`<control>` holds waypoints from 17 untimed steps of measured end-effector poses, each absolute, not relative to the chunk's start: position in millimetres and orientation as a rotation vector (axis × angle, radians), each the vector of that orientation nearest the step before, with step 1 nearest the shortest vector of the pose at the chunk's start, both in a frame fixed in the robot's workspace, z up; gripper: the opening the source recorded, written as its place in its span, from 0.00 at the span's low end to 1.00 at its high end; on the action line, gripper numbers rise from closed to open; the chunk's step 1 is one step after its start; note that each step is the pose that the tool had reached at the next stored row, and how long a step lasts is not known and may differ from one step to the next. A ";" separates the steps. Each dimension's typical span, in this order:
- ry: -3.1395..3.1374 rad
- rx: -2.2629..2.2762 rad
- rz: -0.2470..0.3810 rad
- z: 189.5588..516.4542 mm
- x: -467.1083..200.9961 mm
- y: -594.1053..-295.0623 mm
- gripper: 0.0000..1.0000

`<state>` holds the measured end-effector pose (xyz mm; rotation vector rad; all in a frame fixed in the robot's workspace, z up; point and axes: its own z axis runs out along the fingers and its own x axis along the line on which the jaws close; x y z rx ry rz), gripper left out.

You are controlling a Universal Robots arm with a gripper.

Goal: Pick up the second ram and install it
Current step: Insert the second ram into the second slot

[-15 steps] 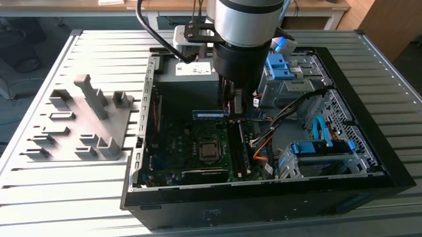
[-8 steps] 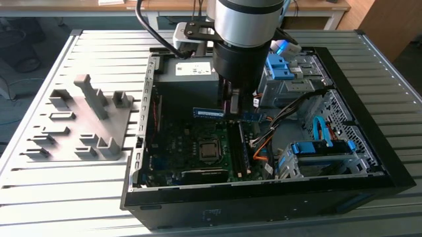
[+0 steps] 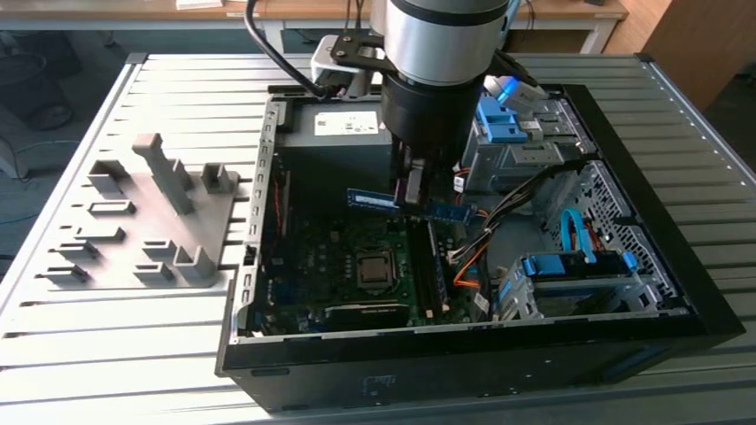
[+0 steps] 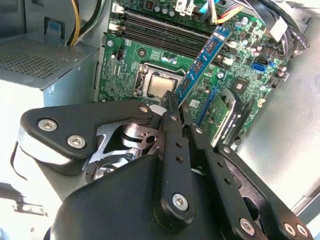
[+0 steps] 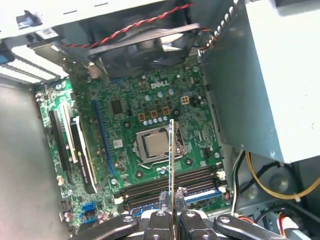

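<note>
Exterior view: I see the arm reaching down into the open computer case (image 3: pixel 473 354), which sits on the slatted counter (image 3: pixel 119 354). The gripper (image 3: pixel 410 197) is near the middle of the frame. Its fingers are clamped on the second ram (image 3: pixel 374 200), which lies level and pokes out to either side of them. It hangs above the motherboard (image 3: pixel 343 257) and is not seated. The grey holder block (image 3: pixel 154 221) stands well apart, toward the exterior view's left.

Second wrist view: the two black fingers (image 4: pixel 172 145) of the gripper (image 4: pixel 176 102) are pressed against the stick's flat faces. The second ram (image 4: pixel 202 62) runs away from them over the green board, chips showing, clear of the long black slots (image 4: pixel 165 32).

First wrist view: I'm looking at the second ram (image 5: pixel 172 155) edge-on. It shows as a thin line rising from the gripper (image 5: pixel 172 196) and crossing in front of the processor socket (image 5: pixel 156 145), with the memory slots (image 5: pixel 170 182) just beside the fingertips.

As for handling, I judge the stick light and stiff but fragile. It is a thin board that shouldn't be bent or twisted, with a contact edge best left untouched. The flat faces near mid-length look like the right place to hold, because they keep it balanced and level. The smooth faces could slip if it is pushed unevenly.
</note>
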<state>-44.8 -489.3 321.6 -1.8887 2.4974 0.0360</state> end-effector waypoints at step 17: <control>2.624 -1.706 0.035 321.2 -44.8 -489.3 0.14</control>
